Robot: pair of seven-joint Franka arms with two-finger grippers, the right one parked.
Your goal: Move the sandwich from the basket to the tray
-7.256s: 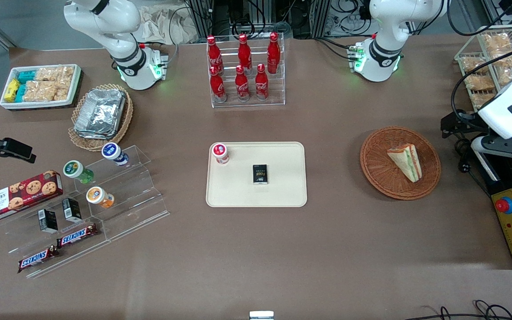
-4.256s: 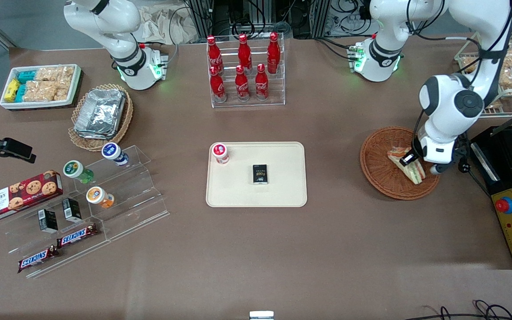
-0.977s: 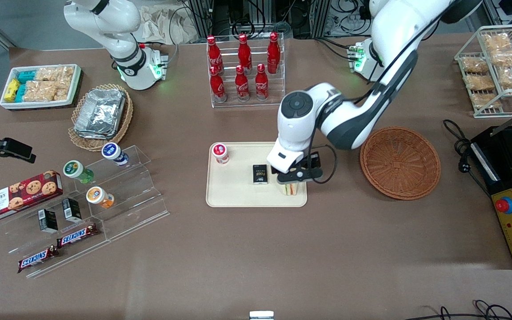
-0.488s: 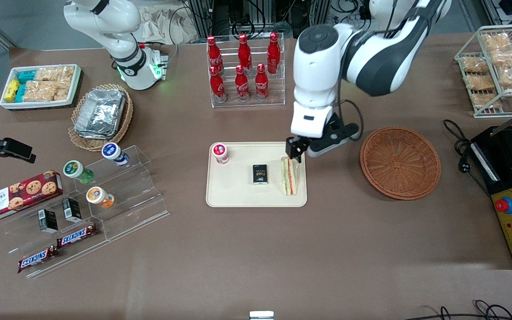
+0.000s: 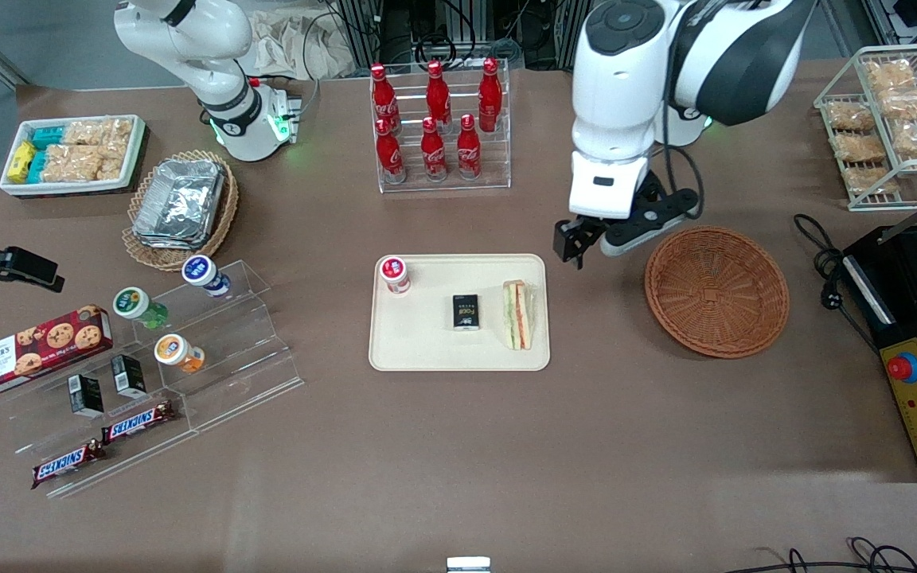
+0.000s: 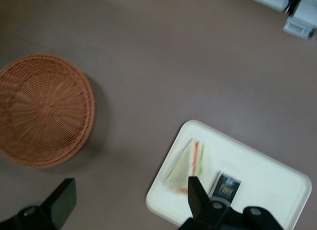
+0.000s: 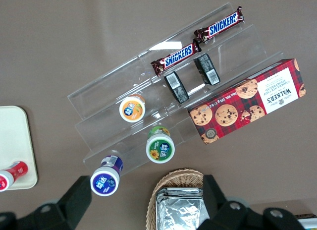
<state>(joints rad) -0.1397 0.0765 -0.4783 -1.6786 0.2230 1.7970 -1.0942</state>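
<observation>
Wicker basket [image 5: 716,291] emptied — sandwich [image 5: 517,314] released, jaws [image 5: 574,243] raised

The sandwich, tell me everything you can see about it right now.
The sandwich is a small triangular wedge of pale bread with green and orange-pink filling stripes showing along its cut edge. It rests on the cream tray, near the tray's end toward the basket, beside a small black box without touching it. Nothing holds it: the gripper hangs open above the bare table between tray and basket.
</observation>
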